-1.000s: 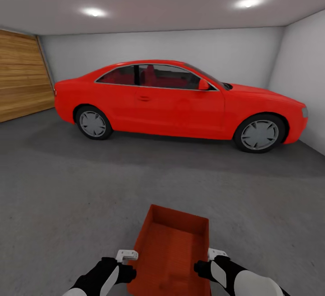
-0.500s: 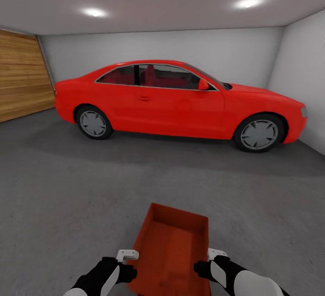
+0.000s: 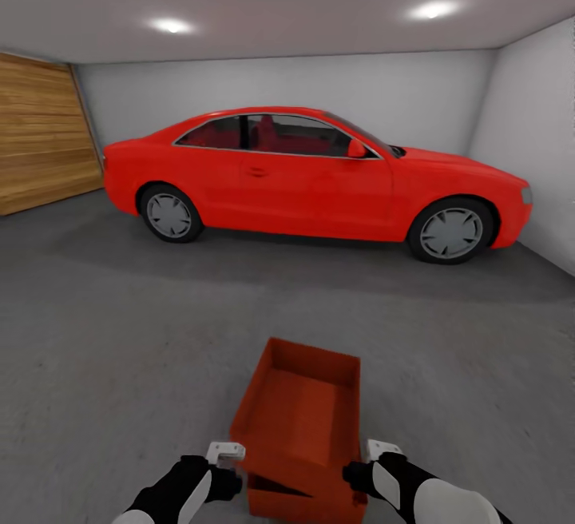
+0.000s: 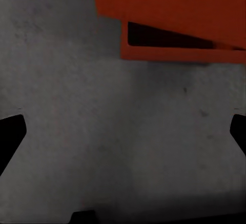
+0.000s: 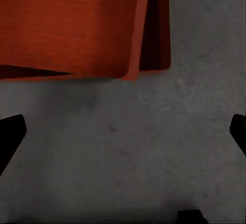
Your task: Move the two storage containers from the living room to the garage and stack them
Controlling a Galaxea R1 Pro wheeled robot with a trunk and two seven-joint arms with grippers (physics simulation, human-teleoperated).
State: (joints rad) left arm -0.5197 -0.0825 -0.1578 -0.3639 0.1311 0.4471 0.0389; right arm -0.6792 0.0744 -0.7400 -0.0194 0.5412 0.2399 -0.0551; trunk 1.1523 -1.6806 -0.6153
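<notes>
upper container [image 3: 307,416] on lower container [image 3: 299,498] | floor [image 3: 120,348] beneath | car [image 3: 315,176] behind | pincers flanking

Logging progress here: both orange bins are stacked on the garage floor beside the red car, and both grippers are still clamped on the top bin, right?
Not clamped. The left gripper and right gripper are open beside the top bin, as the wrist views show, fingers spread over bare floor. It sits on the lower bin.

The upper container [image 3: 303,420] is covering most of the lower container [image 3: 299,500], so only a sliver of rim is peeking out at 6 o'clock, and the frame edge is chopping its base. Both wrist views are cropping the bins. The wood-panelled door [image 3: 40,140] is running off at 9 o'clock.
</notes>
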